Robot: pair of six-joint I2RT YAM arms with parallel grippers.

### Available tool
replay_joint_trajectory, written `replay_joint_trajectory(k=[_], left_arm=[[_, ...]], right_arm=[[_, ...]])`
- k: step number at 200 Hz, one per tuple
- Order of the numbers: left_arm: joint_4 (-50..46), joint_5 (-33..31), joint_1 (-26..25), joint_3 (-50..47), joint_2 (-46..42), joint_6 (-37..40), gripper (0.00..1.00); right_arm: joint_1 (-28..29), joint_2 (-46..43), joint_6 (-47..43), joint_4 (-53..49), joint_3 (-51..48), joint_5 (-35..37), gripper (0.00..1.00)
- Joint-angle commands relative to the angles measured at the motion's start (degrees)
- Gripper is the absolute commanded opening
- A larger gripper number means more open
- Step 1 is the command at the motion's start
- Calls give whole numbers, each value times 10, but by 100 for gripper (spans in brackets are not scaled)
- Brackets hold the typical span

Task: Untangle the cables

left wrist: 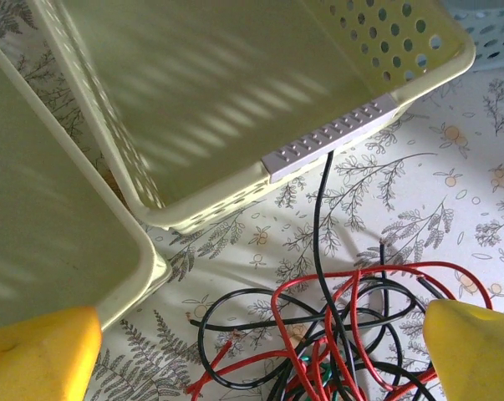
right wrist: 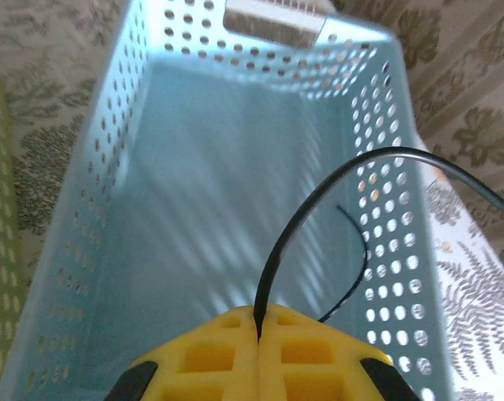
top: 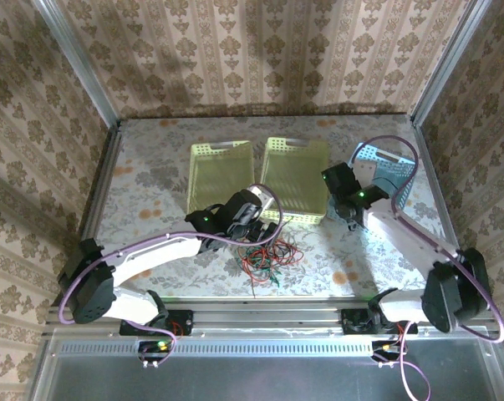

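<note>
The cables [top: 265, 255] lie as a tangle of red, black and green wires on the flowered table, just in front of the yellow baskets. My left gripper [left wrist: 256, 355] hangs open right above this tangle [left wrist: 343, 334], one yellow finger [left wrist: 38, 355] on each side and nothing between them. A single black cable [left wrist: 320, 209] runs up from the heap towards the middle basket's rim. My right gripper [right wrist: 260, 322] is shut on a black cable [right wrist: 318, 196], holding it over the blue basket [right wrist: 109, 209]. The cable's free end curls down inside the basket.
Two pale yellow perforated baskets [top: 222, 171] [top: 297, 180] stand side by side at mid table, with the blue basket [top: 389, 167] to their right. The middle basket's near rim [left wrist: 201, 213] is close ahead of the left gripper. Patterned walls enclose the table.
</note>
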Motion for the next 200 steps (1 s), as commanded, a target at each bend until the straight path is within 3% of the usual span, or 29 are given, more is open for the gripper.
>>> replay_joint_trajectory(k=[1,25,47,57,71,94,112,138,154,171,200], left_arm=[[2,-2,2,-9,-23,-15,100],[-2,-6,3,-11,-28,-16,100],[0,-9,2,-11,-30,-20,100],[0,-12,2,-12,-28,-21,100],[-1,-20,2,-14,-26,-22,100],[-8,-30,2,-18,-23,-24,100],[-25,-38,3,-22,-17,-25,100],[-65,-46,2,-17,-2,-31,100],[-82,-41,1,-18,6,-35,100],[-95,-39,-5,-18,16,-35,100],[-131,-58,-20,-5,43,-38,97]], right_arm=[[-51,44,47,17,29,-58,0],[-103,82,56,27,46,-112,0],[-111,97,45,27,67,-141,41],[-106,84,35,36,59,-153,52],[-97,54,22,64,39,-165,60],[-67,-22,-2,71,1,-174,61],[-12,-80,-39,82,-33,-207,61],[80,-130,-113,111,-90,-366,61],[132,-124,-135,111,-105,-433,61],[184,-94,-158,107,-106,-457,60],[200,-27,-158,142,-96,-497,57]])
